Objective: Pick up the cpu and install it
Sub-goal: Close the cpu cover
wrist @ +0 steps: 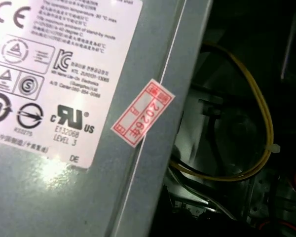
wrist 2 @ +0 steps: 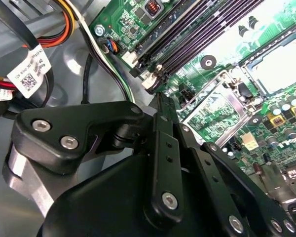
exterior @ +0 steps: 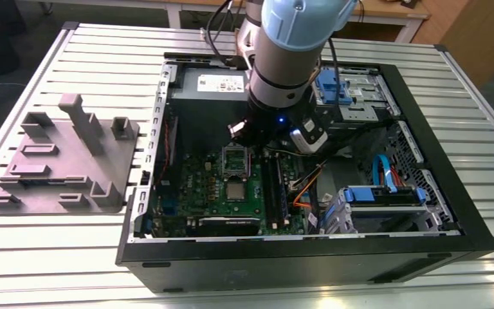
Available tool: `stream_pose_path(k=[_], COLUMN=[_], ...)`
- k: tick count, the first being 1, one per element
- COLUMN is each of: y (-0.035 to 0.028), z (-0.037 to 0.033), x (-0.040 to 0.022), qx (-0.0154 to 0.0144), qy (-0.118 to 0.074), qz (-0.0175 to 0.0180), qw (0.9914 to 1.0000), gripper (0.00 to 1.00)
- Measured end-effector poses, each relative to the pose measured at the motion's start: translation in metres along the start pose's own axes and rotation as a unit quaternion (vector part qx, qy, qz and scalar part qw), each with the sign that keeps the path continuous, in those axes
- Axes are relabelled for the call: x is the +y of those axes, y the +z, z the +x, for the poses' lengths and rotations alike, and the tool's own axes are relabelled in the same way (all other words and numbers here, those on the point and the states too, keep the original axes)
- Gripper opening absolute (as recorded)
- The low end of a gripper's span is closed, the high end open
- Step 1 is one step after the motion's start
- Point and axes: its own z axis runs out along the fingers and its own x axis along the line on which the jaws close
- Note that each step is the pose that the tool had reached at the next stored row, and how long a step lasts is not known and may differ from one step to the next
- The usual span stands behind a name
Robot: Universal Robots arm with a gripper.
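Note:
The cpu [exterior: 236, 191], a small silvery-grey square, lies flat in its socket on the green motherboard [exterior: 204, 193] inside the open computer case. The second wrist view shows the cpu [wrist 2: 280, 66] in the socket, with the metal socket frame [wrist 2: 213, 109] flipped open beside it. In the exterior view that frame [exterior: 236, 158] stands just behind the chip. My gripper [exterior: 241, 132] hangs over the board's far edge, above the open frame. In the second wrist view the gripper [wrist 2: 160, 98] looks shut, with nothing held and its tip close to the frame's edge.
Black memory slots [exterior: 273, 183] run beside the socket. The grey power supply [exterior: 217, 84] fills the case's far end; its labelled side [wrist: 64, 98] and a yellow cable [wrist: 256, 123] lie close to the wrist. Blue drive caddies [exterior: 383, 193] and orange cables sit at the exterior view's right. A grey parts fixture [exterior: 58, 161] rests outside.

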Motion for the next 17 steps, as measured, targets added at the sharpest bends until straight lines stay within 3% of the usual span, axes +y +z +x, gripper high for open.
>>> stream_pose_path(k=[8, 17], y=[-0.0012, -0.0141], z=[0.0053, 0.0066], x=[-0.0009, -0.0037], qx=[0.0015, 0.0028], qy=[-0.010, -0.018], qz=[0.0001, 0.0002], qw=[0.99995, 0.99984], gripper=[0.10, 0.10])
